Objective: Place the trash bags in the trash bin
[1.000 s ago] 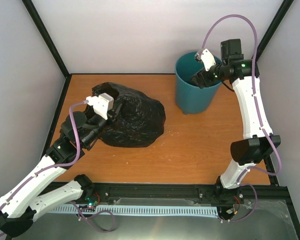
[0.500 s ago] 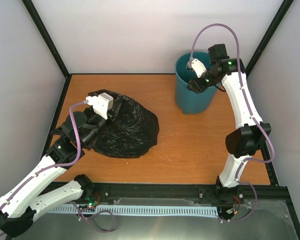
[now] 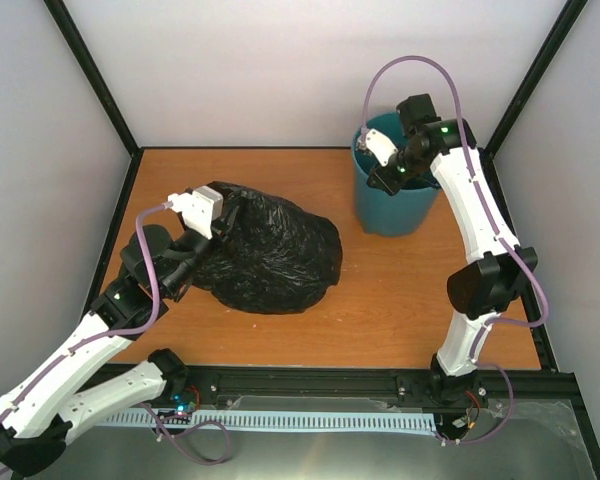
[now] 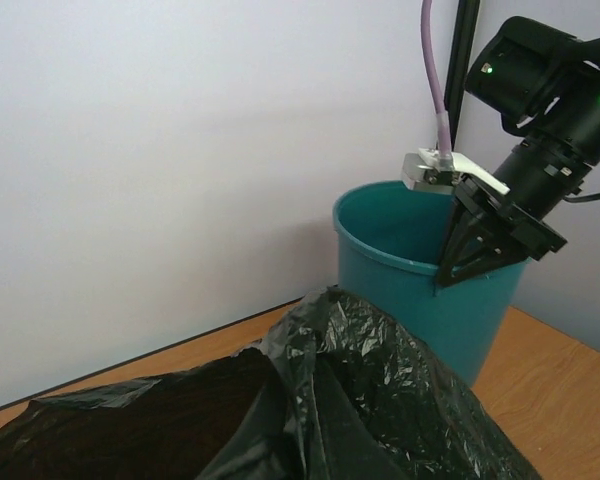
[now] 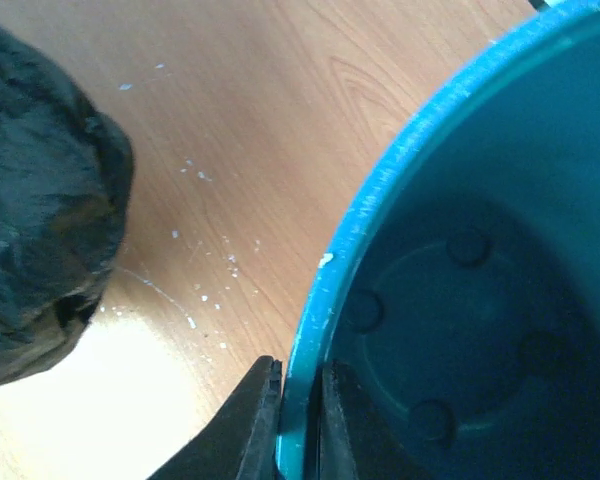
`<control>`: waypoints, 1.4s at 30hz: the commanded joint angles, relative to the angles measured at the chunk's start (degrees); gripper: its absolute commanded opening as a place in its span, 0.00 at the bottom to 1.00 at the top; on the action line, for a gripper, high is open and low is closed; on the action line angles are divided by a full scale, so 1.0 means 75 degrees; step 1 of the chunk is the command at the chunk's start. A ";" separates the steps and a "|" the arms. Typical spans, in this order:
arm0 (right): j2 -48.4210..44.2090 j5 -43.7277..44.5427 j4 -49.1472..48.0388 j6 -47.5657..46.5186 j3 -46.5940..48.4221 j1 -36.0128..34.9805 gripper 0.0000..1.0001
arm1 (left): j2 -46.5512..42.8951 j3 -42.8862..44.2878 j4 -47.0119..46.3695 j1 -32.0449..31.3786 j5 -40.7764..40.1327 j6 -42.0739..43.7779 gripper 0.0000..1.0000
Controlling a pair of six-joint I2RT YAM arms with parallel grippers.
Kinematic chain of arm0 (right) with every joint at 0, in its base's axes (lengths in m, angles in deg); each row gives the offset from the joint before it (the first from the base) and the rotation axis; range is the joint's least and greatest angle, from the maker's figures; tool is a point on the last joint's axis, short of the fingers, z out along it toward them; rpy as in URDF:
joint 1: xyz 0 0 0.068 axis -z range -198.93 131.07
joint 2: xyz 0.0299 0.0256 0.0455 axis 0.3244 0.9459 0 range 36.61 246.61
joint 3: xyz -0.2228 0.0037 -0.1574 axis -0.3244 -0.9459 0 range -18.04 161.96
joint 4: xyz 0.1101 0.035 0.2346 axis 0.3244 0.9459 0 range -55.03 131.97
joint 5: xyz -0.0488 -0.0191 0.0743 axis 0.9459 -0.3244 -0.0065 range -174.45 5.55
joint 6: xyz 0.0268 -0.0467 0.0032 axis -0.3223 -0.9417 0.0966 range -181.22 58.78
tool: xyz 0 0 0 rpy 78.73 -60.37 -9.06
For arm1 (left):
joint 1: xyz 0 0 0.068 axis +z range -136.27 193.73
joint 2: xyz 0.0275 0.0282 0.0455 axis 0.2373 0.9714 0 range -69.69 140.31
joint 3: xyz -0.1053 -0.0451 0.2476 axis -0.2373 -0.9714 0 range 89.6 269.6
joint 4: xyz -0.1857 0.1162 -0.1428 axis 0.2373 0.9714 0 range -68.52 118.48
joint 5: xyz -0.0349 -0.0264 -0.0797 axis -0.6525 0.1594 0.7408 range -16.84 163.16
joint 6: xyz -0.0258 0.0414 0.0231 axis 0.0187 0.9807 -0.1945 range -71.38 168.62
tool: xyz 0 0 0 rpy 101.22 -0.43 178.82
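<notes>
While my right gripper (image 5: pixel 302 368) pinches the seven o'clock rim of the trash bin (image 3: pixel 395 205), the bin stands at one o'clock on the table (image 3: pixel 400 290). My left gripper (image 3: pixel 225 215) is clenched in the trash bag (image 3: pixel 275 260), hanging at nine o'clock.

Overhead, wrist close-ups; common bin (image 3: pixel 395 208)

teal bin (image 3: pixel 385 210): 1 | black trash bag (image 3: pixel 275 255): 1, left of the bin | robot arms: 2, left arm (image 3: pixel 72 355) well left of the bin, right arm (image 3: pixel 472 205) beside its right | wooden table (image 3: pixel 380 300): 1, under the bin
</notes>
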 commanded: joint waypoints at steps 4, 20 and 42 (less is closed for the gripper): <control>-0.0852 -0.0034 0.0471 -0.0016 -0.0397 -0.0953 0.10 | -0.0364 -0.0023 -0.0342 0.0085 -0.0546 0.0033 0.01; -0.2626 -0.0227 0.0414 -0.0250 -0.2287 -0.2251 0.09 | -0.1735 -0.0119 -0.0720 0.0116 -0.1921 0.0384 0.01; -0.3703 -0.0581 -0.0102 -0.0165 -0.3283 -0.3475 0.51 | -0.0362 0.2780 0.0675 0.0116 -0.1071 0.0346 0.01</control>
